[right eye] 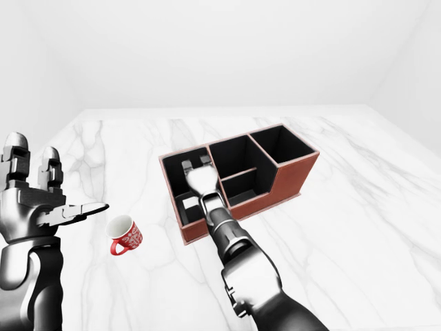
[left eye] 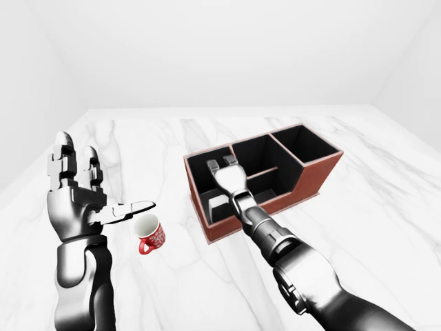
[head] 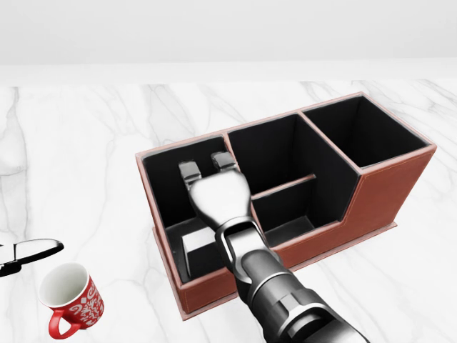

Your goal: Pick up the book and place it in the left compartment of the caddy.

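Note:
The red-brown caddy with black insides stands on the white marble table, slightly turned. My right hand reaches into its left compartment from above, fingers stretched out and holding nothing I can see. A pale block, which looks like the book's page edge, lies low in that compartment under my wrist; the rest of it is hidden by the arm. My left hand is raised at the left of the left-eye view, open and empty, well apart from the caddy.
A red mug with a white pattern stands on the table left of the caddy, just below my left thumb. The caddy also has a middle section with a low divider and a right compartment.

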You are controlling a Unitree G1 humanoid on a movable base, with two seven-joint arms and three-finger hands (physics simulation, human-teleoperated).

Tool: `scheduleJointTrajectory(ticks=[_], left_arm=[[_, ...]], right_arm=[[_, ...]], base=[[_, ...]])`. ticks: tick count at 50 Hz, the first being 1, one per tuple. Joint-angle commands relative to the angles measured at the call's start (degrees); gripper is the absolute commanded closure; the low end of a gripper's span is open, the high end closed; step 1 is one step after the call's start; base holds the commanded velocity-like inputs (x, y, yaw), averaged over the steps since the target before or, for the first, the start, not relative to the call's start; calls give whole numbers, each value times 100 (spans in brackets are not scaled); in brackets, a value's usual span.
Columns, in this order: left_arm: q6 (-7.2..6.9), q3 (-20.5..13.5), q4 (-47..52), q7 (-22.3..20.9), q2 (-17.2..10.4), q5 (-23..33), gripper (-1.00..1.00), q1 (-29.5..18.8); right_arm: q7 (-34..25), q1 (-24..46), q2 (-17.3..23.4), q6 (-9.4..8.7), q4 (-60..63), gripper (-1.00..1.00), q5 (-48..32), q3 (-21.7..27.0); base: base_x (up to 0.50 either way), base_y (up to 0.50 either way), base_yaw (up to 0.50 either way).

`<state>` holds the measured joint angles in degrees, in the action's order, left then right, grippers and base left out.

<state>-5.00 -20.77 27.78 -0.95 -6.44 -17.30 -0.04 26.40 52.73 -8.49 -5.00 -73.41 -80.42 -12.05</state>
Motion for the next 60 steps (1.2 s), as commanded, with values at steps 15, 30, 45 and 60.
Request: scheduleJointTrajectory(ticks=[15,30,45,60], left_arm=[[0,-51,353,7,44,-26,-100,38],[0,-59,899,118,70,-86,-100,127],[0,-72,1420,102,219,1,-100,263],[0,-44,1736,-142,444,240,-100,591]], right_arm=[[-1506,-1230,83,0,1442,-100,-584,-379],[-5394,-3866,537,0,6950,-100,-2777,-183],[-6415,-4710,830,0,9641,-100,-2294,584],[-6640,-5193,912,0,11487,-100,127,1663]], base=[[0,0,0],[0,0,0],[0,0,0],[0,0,0]])
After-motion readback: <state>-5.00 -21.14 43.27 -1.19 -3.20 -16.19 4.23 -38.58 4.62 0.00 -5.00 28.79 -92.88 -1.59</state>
